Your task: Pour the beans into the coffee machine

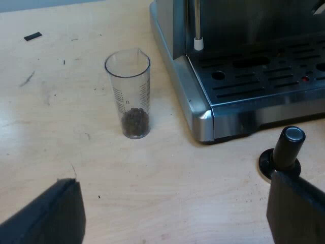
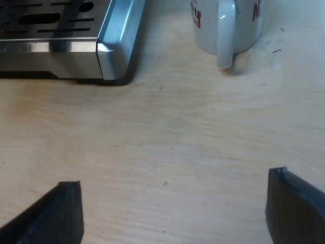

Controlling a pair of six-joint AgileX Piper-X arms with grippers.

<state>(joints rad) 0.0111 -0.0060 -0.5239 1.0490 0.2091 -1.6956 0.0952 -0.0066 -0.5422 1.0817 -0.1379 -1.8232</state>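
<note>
A clear measuring glass (image 1: pixel 129 91) with printed marks stands upright on the wooden table, a small heap of coffee beans (image 1: pixel 135 122) at its bottom. It stands beside the corner of the espresso machine (image 1: pixel 203 109), whose slotted metal drip tray (image 1: pixel 264 76) shows. My left gripper (image 1: pixel 175 211) is open, low over the table, a little short of the glass, nothing between its fingers. A tamper with a black knob (image 1: pixel 287 147) stands by one left finger. My right gripper (image 2: pixel 172 213) is open over bare table, before the machine's other corner (image 2: pixel 114 48).
A white mug (image 2: pixel 228 25) with red print stands beyond the right gripper, handle toward it. The machine's steam wand with a white tip (image 1: pixel 198 43) hangs over the drip tray. A small black scrap (image 1: pixel 33 36) lies far off on the table.
</note>
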